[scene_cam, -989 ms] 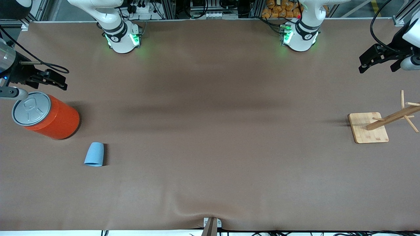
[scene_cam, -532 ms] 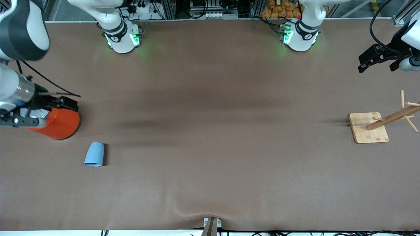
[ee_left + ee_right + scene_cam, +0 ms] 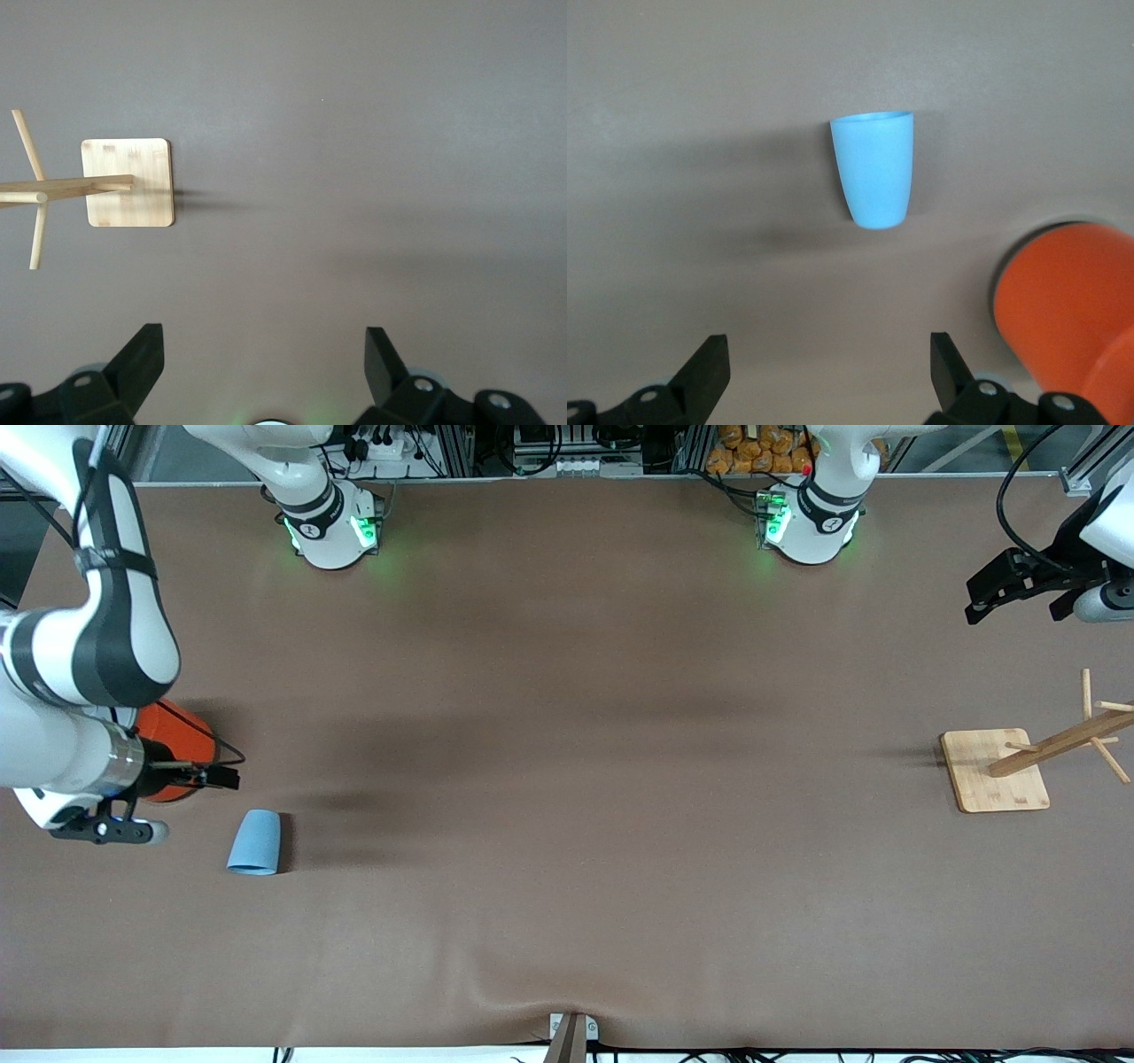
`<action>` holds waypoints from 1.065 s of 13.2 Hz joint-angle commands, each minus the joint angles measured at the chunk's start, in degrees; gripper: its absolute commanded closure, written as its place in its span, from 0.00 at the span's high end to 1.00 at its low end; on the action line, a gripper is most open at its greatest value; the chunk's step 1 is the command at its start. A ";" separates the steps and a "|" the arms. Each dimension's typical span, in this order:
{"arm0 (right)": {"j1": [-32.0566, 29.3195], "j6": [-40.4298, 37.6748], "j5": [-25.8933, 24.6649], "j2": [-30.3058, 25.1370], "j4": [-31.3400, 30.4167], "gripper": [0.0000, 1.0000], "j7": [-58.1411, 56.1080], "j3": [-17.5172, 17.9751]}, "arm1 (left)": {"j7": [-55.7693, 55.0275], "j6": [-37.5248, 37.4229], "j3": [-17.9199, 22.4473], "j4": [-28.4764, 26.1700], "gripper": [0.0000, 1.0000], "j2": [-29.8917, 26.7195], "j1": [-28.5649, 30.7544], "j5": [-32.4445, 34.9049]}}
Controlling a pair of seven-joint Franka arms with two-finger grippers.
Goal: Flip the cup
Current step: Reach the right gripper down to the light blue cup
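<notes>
The cup [image 3: 254, 841] lies on its side on the worktop [image 3: 567, 779], near the orange can [image 3: 177, 744], untouched. The right end effector [image 3: 828, 376] hovers over the can, fingers wide; grasping and flipping remain. The left end effector [image 3: 264, 367] waits, wide, near the wooden rack [image 3: 1019, 766].

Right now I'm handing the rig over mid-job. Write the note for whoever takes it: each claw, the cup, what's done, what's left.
Right claw: open, empty, up over the table beside the orange can, the cup ahead of its open fingers in the right wrist view.
Left claw: open, empty, waiting at the left arm's end of the table, over bare table near the wooden rack.
Cup: lies on its side, nearer the front camera than the can, untouched.
Done: nothing yet.
Left: grasp the cup, turn it over, set it down.
</notes>
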 commanded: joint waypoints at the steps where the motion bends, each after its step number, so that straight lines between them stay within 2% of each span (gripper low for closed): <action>1: -0.51 1.43 -0.39 2.31 1.25 1.00 -0.62 0.36 | 0.92 -1.37 -0.34 1.10 1.00 -0.05 0.38 0.43; 9: -0.60 13.20 -0.49 10.31 1.43 1.00 -0.70 0.36 | 0.83 -3.04 -0.17 1.10 1.00 -0.66 0.64 0.34; 14: -0.16 14.09 -0.75 12.95 1.87 1.00 -0.70 0.36 | 0.74 -2.95 -0.25 1.10 1.00 -0.75 0.91 0.34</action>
